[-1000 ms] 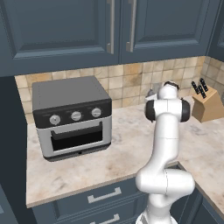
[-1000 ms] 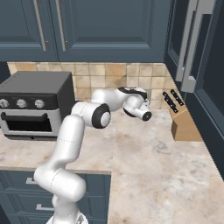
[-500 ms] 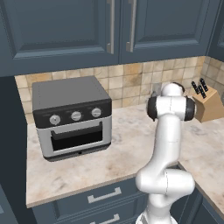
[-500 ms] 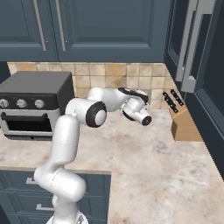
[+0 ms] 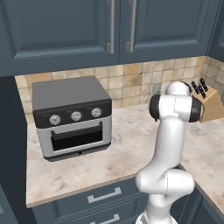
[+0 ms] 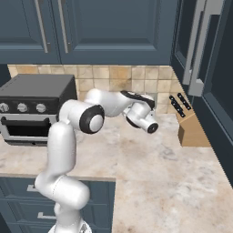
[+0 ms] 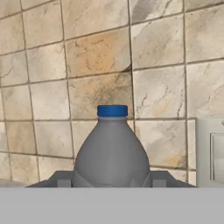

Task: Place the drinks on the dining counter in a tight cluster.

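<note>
In the hand view, one of the drinks, a small grey-blue bottle (image 7: 111, 153) with a blue cap, stands upright between my gripper's (image 7: 112, 180) two dark fingertips (image 7: 61, 179). The gripper is shut on it. Close behind the bottle is the tiled wall (image 7: 100, 57). In the right base view my hand (image 6: 142, 119) hangs above the marble worktop (image 6: 159, 182) near the backsplash, and the bottle is hidden behind it. The dining counter is out of view.
A grey toaster oven (image 5: 72, 116) stands on the worktop to the left. A wooden knife block (image 6: 190, 127) sits at the right by the wall. A white wall plate (image 7: 211, 151) is beside the bottle. Dark blue cabinets (image 5: 113, 26) hang overhead.
The arm's elbow has swung a little to the left in the right base view and the hand has sunk slightly. The grip on the bottle is unchanged.
</note>
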